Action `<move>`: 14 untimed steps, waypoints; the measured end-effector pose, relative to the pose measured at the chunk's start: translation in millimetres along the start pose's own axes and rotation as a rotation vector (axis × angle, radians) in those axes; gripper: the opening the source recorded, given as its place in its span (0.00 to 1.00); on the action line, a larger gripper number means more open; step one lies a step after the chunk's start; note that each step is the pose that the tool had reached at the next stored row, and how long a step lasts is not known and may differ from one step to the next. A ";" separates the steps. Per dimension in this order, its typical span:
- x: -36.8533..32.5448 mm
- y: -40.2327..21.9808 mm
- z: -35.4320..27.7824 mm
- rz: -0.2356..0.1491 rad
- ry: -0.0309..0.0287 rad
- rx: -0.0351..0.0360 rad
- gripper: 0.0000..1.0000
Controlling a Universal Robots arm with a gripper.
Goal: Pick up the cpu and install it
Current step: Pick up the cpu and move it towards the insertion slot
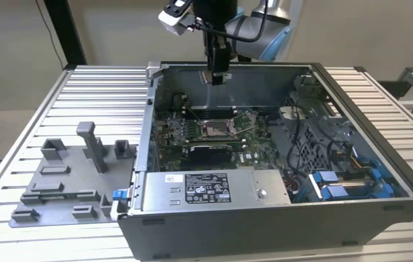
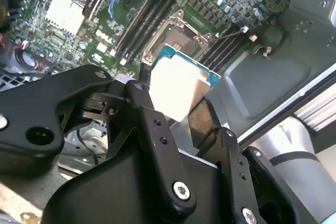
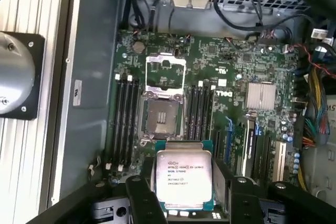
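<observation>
The cpu is a small square chip with a pale silver top and a green rim, and it sits between my black fingers in both wrist views. My gripper is shut on the cpu. In the exterior view my gripper hangs over the back part of the open computer case, well above the motherboard. The open socket has a square metal frame with a dark centre and its lid is raised. It lies on the board below the chip, a little apart from it, and also appears as the socket.
A grey power supply fills the case's front. Cables and blue parts crowd the exterior view's right. Grey fixture blocks stand on the slatted table at the exterior view's left. Memory slots and a silver heatsink flank the socket.
</observation>
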State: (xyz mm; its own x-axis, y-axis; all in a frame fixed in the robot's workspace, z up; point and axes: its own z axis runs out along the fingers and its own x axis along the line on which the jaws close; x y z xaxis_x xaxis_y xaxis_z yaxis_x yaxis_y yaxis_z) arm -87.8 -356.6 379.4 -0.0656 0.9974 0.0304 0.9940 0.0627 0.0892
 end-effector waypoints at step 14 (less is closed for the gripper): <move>0.8 -0.1 1.5 0.098 -0.0090 -0.0028 0.00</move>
State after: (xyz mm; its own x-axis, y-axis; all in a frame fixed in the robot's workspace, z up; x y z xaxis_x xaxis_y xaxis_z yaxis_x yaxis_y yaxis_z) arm -87.9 -355.7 378.0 0.0331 0.9990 0.0302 0.9954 -0.0356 0.0890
